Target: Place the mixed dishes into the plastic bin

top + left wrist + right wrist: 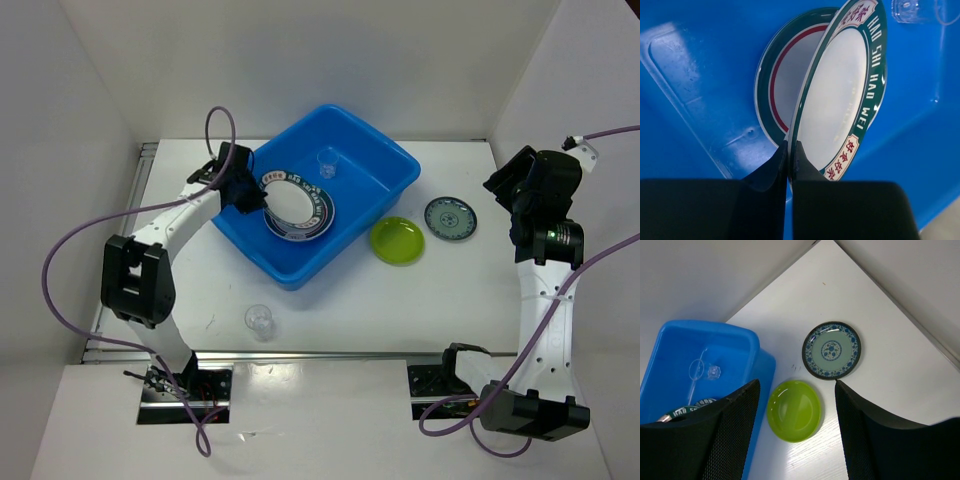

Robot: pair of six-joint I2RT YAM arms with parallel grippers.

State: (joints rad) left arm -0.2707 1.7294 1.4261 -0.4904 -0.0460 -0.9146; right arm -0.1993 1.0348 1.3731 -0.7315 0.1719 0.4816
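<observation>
While left gripper (790,150) clamps plate (840,100) rim inside bin (690,75), placing step underway; next: lower, release. Right gripper (796,385) wide open, empty.

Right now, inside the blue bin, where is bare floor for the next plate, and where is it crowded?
Bare floor lies at the far-right end of the blue bin, between the clear cup and the wall nearest the lime-green plate. The left end is crowded: the left pincer holds a tilted plate over a second plate.
</observation>
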